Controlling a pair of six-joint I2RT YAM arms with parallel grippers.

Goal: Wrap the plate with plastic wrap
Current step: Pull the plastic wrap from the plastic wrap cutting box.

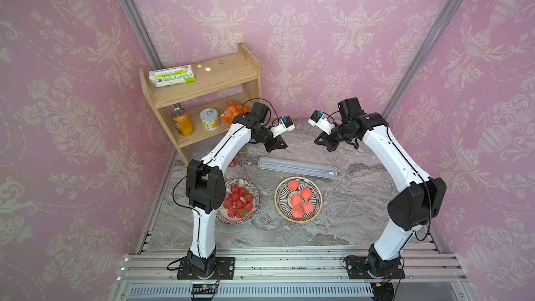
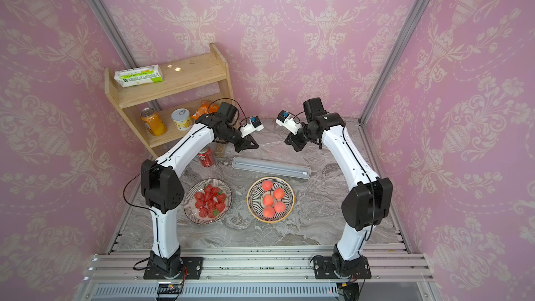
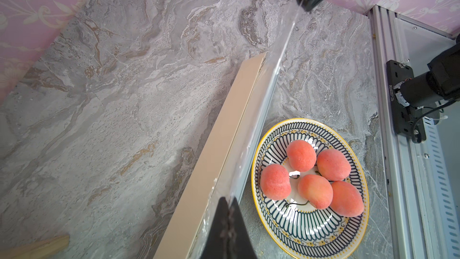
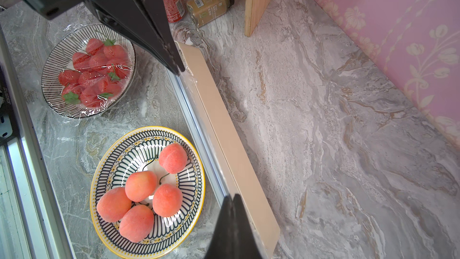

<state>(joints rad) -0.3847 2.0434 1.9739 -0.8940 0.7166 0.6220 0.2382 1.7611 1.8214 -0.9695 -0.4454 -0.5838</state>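
The left gripper (image 1: 286, 146) is pinching one end of the plastic wrap (image 3: 286, 38), jaws clamped tight on the film, and the right gripper (image 1: 316, 141) is clamping the other end the same way. The sheet is stretching taut between them, above and along the dispenser box (image 1: 297, 167), with the uncovered plate (image 1: 278, 198) of peaches (image 1: 296, 200) lying just in front. In both top views the wrap is barely showing; only the wrist views are catching its gloss. In a top view the left arm's elbow is hiding part of the film-covered strawberry plate (image 1: 256, 195).
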